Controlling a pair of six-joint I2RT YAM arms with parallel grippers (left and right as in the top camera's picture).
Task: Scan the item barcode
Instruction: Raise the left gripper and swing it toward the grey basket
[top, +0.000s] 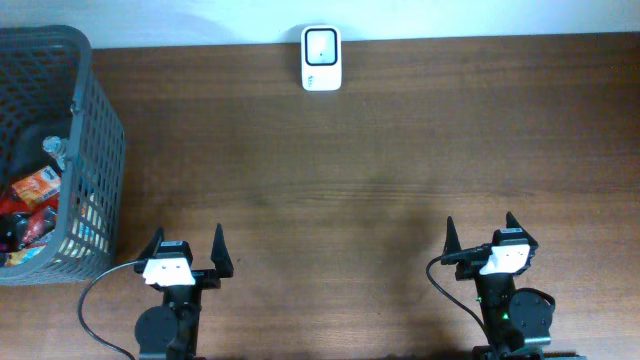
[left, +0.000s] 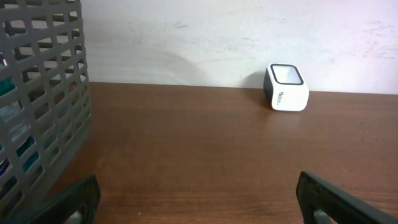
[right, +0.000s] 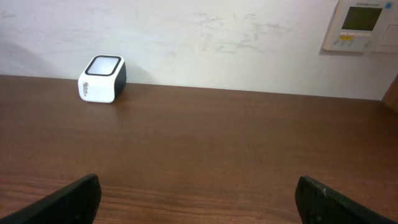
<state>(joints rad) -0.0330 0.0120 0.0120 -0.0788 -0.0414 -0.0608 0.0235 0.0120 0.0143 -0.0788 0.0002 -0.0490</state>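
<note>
The left end effector (top: 188, 236) and right end effector (top: 481, 222) both hang spread and empty at the worktop's (top: 350, 150) near edge. The packaged items (top: 35, 186) lie jumbled in the grey basket (top: 103, 150) at the left edge, just ahead-left of the left end effector, which is the nearer arm. The barcode scanner (top: 321, 58) stands mid far edge.

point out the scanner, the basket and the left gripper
scanner (top: 321, 60): overhead view, middle of its white top
basket (top: 100, 160): overhead view, its grey mesh side wall
left gripper (top: 189, 232): overhead view, midway between its open fingertips
</note>
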